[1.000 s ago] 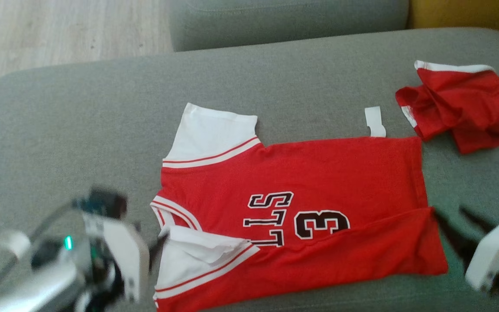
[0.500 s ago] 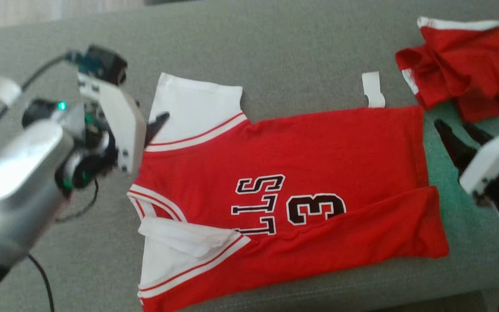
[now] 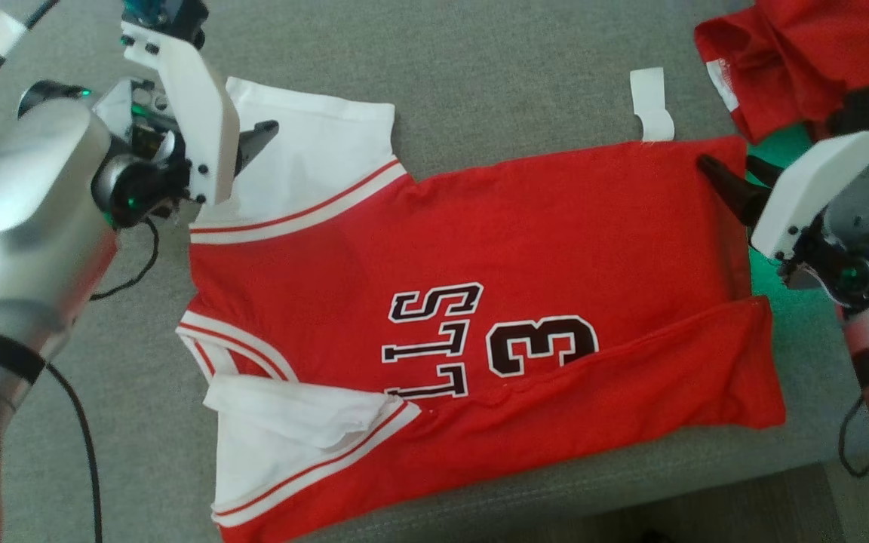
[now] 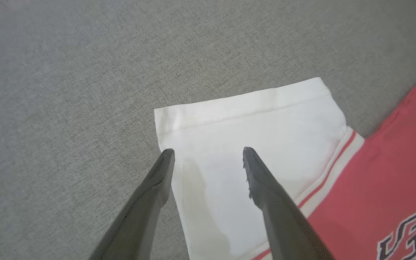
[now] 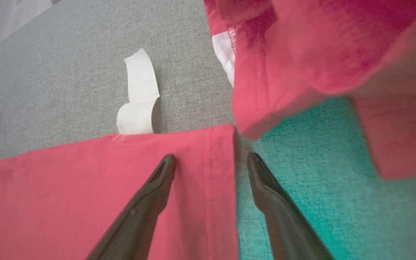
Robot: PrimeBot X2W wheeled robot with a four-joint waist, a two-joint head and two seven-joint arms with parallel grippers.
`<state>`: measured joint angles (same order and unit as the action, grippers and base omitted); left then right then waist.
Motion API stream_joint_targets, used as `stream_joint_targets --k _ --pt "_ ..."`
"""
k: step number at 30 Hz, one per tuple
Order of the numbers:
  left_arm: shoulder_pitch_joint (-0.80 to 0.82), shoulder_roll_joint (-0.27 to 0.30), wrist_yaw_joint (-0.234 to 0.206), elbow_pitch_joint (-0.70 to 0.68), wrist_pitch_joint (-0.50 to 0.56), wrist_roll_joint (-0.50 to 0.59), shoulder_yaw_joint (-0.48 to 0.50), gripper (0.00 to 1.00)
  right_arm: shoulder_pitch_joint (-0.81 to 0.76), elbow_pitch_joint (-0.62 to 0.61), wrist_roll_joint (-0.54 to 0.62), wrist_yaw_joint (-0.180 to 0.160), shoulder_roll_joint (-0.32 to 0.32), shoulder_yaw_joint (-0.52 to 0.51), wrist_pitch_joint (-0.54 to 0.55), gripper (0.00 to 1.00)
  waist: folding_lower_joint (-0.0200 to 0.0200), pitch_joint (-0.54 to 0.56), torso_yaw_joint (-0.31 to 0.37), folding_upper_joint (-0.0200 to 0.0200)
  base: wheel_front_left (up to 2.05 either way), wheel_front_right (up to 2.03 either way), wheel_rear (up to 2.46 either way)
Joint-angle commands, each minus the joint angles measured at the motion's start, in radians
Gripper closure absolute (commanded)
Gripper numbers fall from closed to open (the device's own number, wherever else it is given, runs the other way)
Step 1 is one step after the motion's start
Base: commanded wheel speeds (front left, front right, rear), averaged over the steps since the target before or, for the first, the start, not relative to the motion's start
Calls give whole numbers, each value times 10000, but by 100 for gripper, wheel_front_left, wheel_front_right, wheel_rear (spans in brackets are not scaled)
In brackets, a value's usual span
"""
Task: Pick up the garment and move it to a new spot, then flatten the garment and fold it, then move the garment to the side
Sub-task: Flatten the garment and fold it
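L to R. Counted 2 grippers, 1 jersey, 2 white sleeves, 1 white tag, 1 other red garment.

L gripper [image 3: 257, 143] [image 4: 208, 151]: jaws apart, nothing held. It hung over the far sleeve [image 3: 314, 166] [image 4: 258, 144]. In the L wrist view one finger sat at the sleeve's outer edge and the other over the white cloth. Contact w/ cloth: can't tell.

Jersey [image 3: 480, 249] [image 5: 85, 180] lay flat-ish mid couch [image 3: 480, 75]. Long axis ran L-R in the head view, w/ neck and sleeves to the L and hem to the R. Print faced up and read sideways. The near long edge was folded up over the body, covering part of the lettering. Near sleeve [image 3: 284, 437] was crumpled, partly folded on itself.

Tag [image 3: 649, 102] [image 5: 137, 94] stuck out from the jersey's far edge near the hem corner.

R gripper [image 3: 727, 162] [image 5: 211, 156]: also spread, empty. It straddled the hem at the far R corner, one finger over red cloth and one over the couch past the hem. Green glow [image 3: 770, 279] [image 5: 320, 180] on the couch beside it.

Other red garment [image 3: 804, 53] [image 5: 320, 47] lay bunched at far R, just beside the jersey's hem corner.
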<state>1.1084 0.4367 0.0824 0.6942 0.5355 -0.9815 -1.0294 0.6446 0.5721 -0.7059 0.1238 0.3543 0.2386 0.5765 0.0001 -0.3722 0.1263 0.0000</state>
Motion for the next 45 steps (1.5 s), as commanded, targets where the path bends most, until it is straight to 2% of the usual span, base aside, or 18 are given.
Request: stream_joint_targets --k 1,9,15,17,18,19,20,21,22,23,30,38,45 --pt "735 202 113 86 73 -87 310 0 321 -170 -130 69 119 244 -72 0 -1 -184 57 0 0 0 0" --pt "1504 -137 283 1746 -109 279 37 0 809 312 -861 69 61 1453 -276 0 -1 -530 329 0 0 0 0" --pt "1624 -392 412 2225 -74 36 -1 0 868 428 -1408 69 113 2212 -304 0 -1 -610 423 0 0 0 0" --pt "1636 -430 428 2250 -76 -8 -17 0 882 443 -1480 69 142 2312 -333 3 -1 -624 424 0 0 0 0" --pt "1651 -467 441 2271 -60 -47 -44 0 894 458 -1561 69 167 2409 -354 11 -1 -639 418 0 0 0 0" --pt "1664 -502 452 2288 -14 -73 -93 26 911 473 -1647 69 195 2503 -372 25 -1 -653 407 0 0 0 0" --pt "1669 -527 461 2295 45 -85 -163 70 930 486 -1723 69 228 2596 -404 50 -1 -660 390 0 0 0 0" --pt "1665 -537 467 2301 102 -106 -224 100 949 485 -1783 69 255 2688 -478 61 -1 -656 374 0 0 0 0" --pt "1661 -534 471 2304 146 -134 -273 100 976 450 -1818 69 284 2773 -637 86 -1 -645 360 0 0 0 0" --pt "1674 -509 474 2320 140 -121 -326 100 1002 443 -1849 69 319 2833 -828 100 -1 -620 343 0 0 0 0" --pt "1800 -385 477 2809 -717 167 -436 100 1139 724 -2037 69 483 3054 -2299 100 -1 -278 198 0 0 0 0" --pt "1402 -499 481 2747 -1202 -139 -535 100 944 995 -2220 69 652 3181 -3737 100 -1 476 -29 0 0 0 0" --pt "929 -152 482 2030 -1181 -571 -887 100 485 1158 -2408 69 921 3466 -4071 100 -1 1252 -282 0 0 0 0"
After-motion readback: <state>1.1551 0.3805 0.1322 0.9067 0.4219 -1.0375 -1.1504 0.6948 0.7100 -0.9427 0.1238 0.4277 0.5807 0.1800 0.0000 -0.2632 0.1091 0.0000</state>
